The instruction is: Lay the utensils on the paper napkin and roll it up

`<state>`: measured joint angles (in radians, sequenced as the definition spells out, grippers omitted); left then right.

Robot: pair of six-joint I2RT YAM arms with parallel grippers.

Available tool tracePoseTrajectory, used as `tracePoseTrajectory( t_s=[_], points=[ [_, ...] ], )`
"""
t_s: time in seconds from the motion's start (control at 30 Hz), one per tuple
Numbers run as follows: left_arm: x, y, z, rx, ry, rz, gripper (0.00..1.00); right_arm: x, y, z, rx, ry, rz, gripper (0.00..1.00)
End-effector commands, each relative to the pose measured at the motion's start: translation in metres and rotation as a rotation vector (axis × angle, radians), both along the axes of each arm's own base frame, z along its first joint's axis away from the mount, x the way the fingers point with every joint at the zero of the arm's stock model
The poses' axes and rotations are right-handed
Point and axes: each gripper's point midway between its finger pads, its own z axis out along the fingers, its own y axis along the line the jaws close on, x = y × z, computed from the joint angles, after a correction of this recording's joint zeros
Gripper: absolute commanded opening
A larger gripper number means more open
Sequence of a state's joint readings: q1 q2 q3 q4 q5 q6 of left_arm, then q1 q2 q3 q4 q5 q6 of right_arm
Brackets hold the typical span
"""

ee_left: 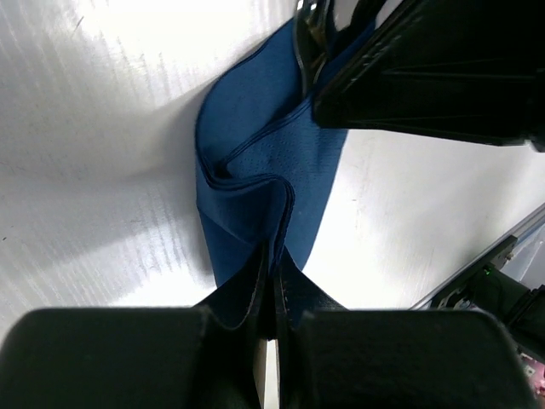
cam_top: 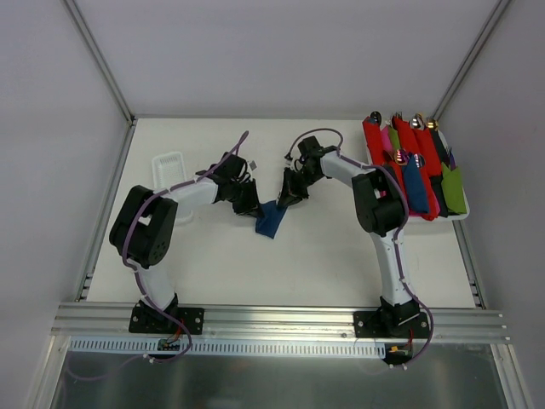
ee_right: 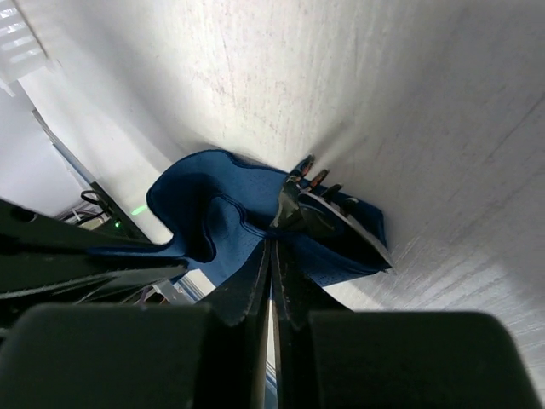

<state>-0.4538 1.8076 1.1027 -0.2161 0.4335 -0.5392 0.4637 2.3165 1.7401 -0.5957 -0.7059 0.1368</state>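
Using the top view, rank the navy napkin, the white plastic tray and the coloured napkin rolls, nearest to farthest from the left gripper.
1. navy napkin, centre, pinched by the left gripper.
2. white plastic tray, back left.
3. coloured napkin rolls, far right.

napkin [cam_top: 271, 221] on the table [cam_top: 324, 264] between my two arms, my left gripper [cam_top: 254, 212] on its left edge, my right gripper [cam_top: 284, 203] on its back right edge, fork tips [ee_right: 308, 176] in its fold, tray [cam_top: 455, 219] with rolls far right, bin [cam_top: 169, 164] back left
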Motion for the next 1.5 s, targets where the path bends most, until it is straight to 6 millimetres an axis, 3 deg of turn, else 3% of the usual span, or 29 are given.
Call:
tracePoseTrajectory(
  t_s=[0.0,0.13,0.43,0.77,1.1,1.13,1.17,1.27,1.3,1.47],
  points=[
    [0.004,-0.016,0.033,-0.05,-0.083,-0.05,0.0,-0.001,-0.005,-0.011,-0.068,-0.007,0.016,0.04],
    [-0.002,-0.035,0.041,-0.088,-0.114,-0.127,0.0,-0.002,-0.006,-0.014,-0.079,-0.002,0.016,0.04],
    [-0.021,-0.062,0.039,-0.099,-0.165,-0.282,0.0,-0.003,-0.01,-0.018,-0.104,0.001,0.018,0.02],
    [-0.046,-0.075,0.004,-0.038,-0.126,-0.374,0.0,-0.004,-0.015,-0.021,-0.129,0.002,0.015,0.01],
    [-0.041,-0.089,-0.022,-0.013,-0.076,-0.351,0.0,-0.01,-0.018,-0.023,-0.155,-0.008,0.026,0.0],
    [-0.041,-0.089,-0.023,-0.01,-0.066,-0.345,0.02,-0.01,-0.018,-0.023,-0.157,-0.01,0.027,0.0],
    [-0.042,-0.088,-0.026,-0.004,-0.061,-0.342,0.14,-0.01,-0.018,-0.023,-0.157,-0.008,0.027,0.0],
    [-0.045,-0.084,-0.034,0.012,-0.037,-0.327,0.32,-0.009,-0.016,-0.018,-0.14,-0.012,0.028,0.02],
    [-0.047,-0.082,-0.037,0.018,-0.027,-0.326,0.43,-0.007,-0.015,-0.016,-0.131,-0.016,0.03,0.04],
    [-0.057,-0.075,-0.046,0.033,0.02,-0.323,0.54,0.013,-0.019,0.011,-0.04,-0.041,0.003,0.28]
  ],
)
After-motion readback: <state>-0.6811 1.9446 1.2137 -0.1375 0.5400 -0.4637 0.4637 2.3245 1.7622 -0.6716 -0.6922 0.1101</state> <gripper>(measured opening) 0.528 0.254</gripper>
